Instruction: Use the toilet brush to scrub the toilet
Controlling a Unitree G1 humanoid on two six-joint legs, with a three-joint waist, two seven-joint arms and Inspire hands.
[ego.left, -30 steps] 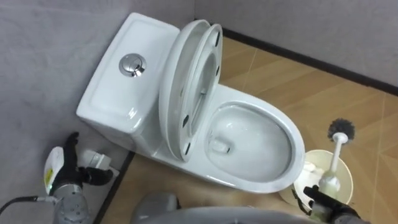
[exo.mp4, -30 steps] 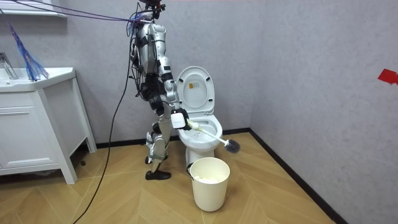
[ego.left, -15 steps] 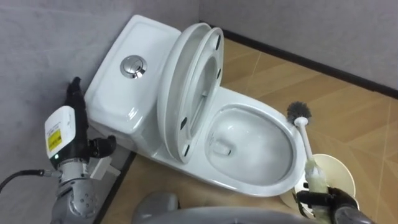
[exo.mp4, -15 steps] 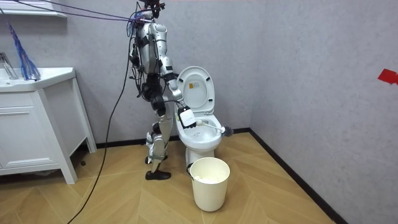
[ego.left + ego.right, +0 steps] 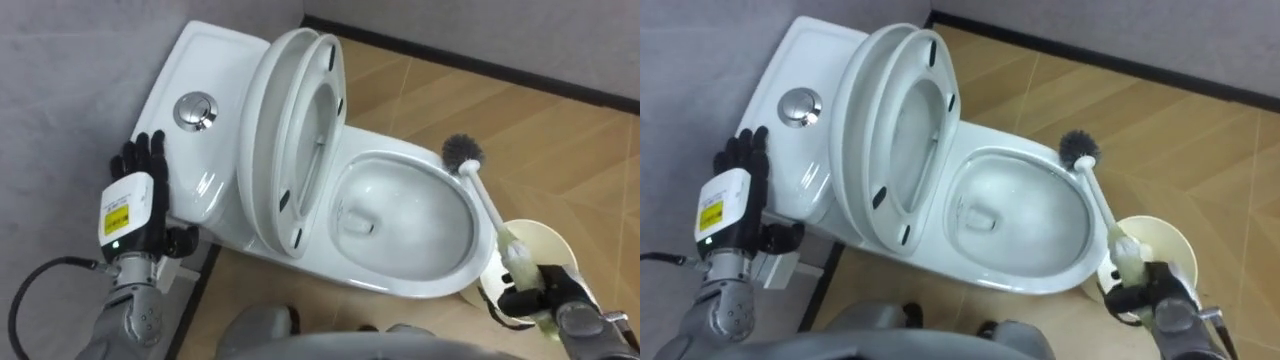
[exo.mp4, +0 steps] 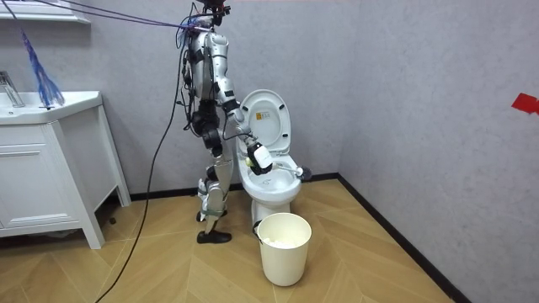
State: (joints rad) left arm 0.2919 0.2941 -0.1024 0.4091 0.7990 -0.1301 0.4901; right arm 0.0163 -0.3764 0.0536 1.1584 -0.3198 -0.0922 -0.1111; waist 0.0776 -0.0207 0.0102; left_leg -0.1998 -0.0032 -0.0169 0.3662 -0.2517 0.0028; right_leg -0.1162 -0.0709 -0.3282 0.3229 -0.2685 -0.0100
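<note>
One brush (image 5: 489,208) is clenched in the right robot hand (image 5: 543,291), its bristles at the far rim of the toilet (image 5: 395,162). A hasty swing could clip the rim or the raised seat (image 5: 285,140). The bowl lies open; the bucket (image 5: 548,243) crowds that hand. The left robot hand (image 5: 135,195), fingers straight, hangs beside the tank (image 5: 200,60).

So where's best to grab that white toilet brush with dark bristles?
Its thick handle end, away from the dark bristle head, approached from the robot's right: the white toilet brush slants that way from the white toilet bowl's rim, and the right hand grips there.
</note>
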